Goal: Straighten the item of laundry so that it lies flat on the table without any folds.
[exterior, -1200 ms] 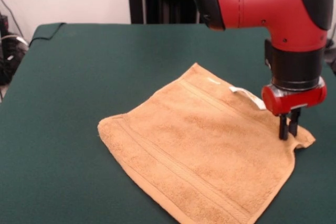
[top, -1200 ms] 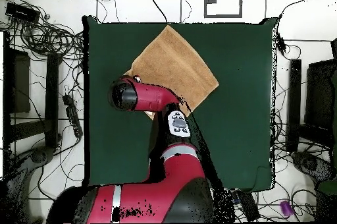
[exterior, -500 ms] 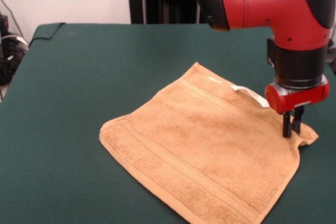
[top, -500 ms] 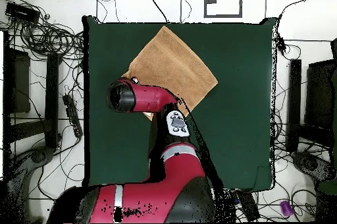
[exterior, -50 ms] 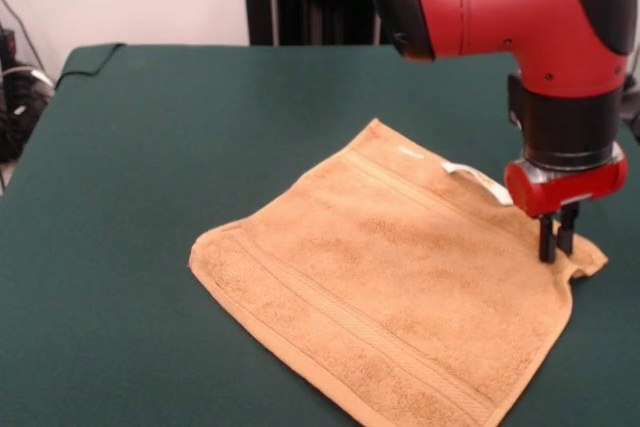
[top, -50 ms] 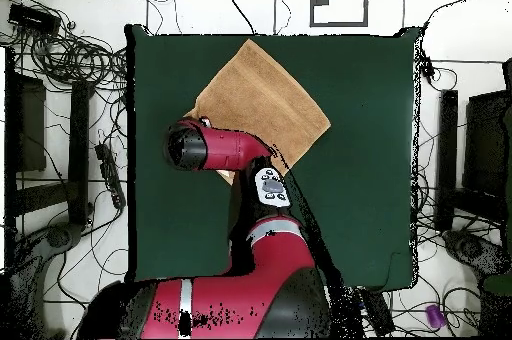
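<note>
One item of laundry (exterior, -50 ms: 390, 292), a tan-orange towel, is spread on the green table (exterior, -50 ms: 150, 147) as a diamond, toward the 4 o'clock part of the front view. Most of the cloth is seen lying flat, with its woven bands running straight and the white care tag (exterior, -50 ms: 478, 180) exposed at the far edge. The gripper (exterior, -50 ms: 555, 245) is set down on the corner at the towel's 3 o'clock point; its fingers are held nearly together, pressed on or pinching the cloth, though an actual grasp cannot be confirmed. A small curl is visible at that corner only. The task is judged nearly complete: that last corner remains to be smoothed, after which the corner is to be released.
</note>
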Available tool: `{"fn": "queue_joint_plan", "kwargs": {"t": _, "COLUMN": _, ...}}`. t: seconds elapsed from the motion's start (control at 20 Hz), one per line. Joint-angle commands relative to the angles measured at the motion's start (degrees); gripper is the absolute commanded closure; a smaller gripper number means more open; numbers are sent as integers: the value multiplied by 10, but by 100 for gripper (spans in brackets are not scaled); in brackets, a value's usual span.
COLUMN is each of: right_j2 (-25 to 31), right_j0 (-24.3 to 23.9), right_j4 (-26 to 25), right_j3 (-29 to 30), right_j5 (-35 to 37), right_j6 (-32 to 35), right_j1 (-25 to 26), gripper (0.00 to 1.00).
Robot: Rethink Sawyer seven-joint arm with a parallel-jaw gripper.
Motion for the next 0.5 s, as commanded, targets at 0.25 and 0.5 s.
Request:
{"fn": "queue_joint_plan", "kwargs": {"t": 0.25, "right_j2": 87, "right_j0": 11, "right_j4": -33, "right_j3": 69, "right_j5": 6, "right_j6": 58, "right_j1": 31, "gripper": 100}}
{"fn": "queue_joint_plan", "kwargs": {"t": 0.5, "right_j2": 87, "right_j0": 11, "right_j4": -38, "right_j3": 78, "right_j5": -1, "right_j6": 61, "right_j1": 28, "gripper": 100}}
